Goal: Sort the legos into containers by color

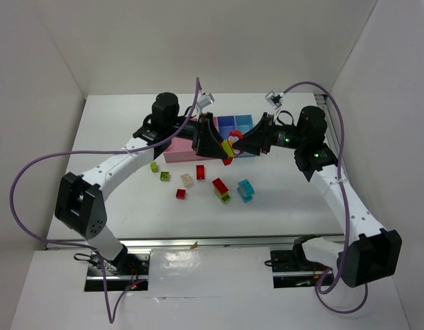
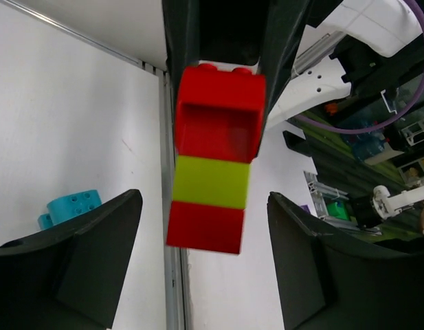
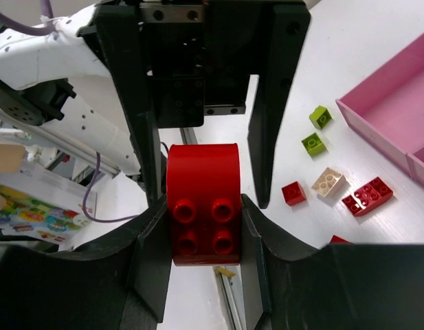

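Loose legos [image 1: 200, 172] on the table [image 1: 287, 210], just before the containers [image 1: 179, 152]

Red, yellow-green, red lego stack [image 2: 213, 159]

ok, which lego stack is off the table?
The red/yellow-green/red stack, clamped in the right hand; the other legos lie loose on the table.

The table [image 1: 280, 213] is carrying seven in all: two yellow-green bricks [image 1: 154, 166], two red bricks [image 1: 200, 172], one beige brick [image 1: 187, 180], one cyan stack [image 1: 246, 190], one red-and-green stack [image 1: 220, 190] (an eighth, a three-layer stack [image 1: 229, 148], is being held aloft).
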